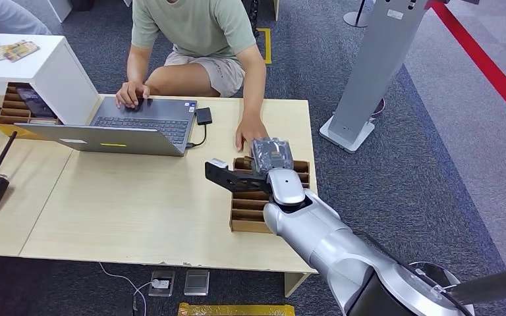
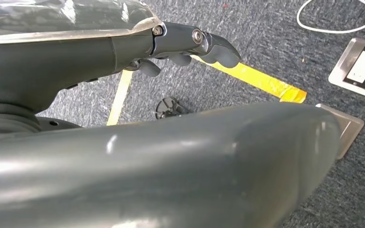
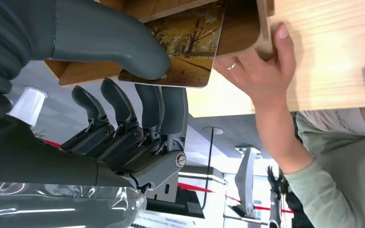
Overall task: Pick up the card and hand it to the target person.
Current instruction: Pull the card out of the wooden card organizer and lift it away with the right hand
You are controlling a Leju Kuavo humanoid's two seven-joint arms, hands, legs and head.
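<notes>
A: Nearest the camera, what is the right arm doing?
B: It comes in from five o'clock and reaches over the wooden table to the cardboard rack at the table's right edge. The right hand is over the rack's far end.

A: Is it grasping anything?
B: Yes, the card. In the right wrist view the thumb presses on its printed face, a picture of autumn trees, and the fingers curl under it. The card sits partly inside a rack slot.

A: Which way does its long axis run?
B: I cannot tell from the part that shows.

A: And the left hand?
B: It hangs over grey carpet, fingers open, holding nothing.

A: Farther off?
B: A person's hand touches the rack's far end at eleven o'clock from the robot's hand. Beyond, toward ten o'clock, is an open laptop.
</notes>
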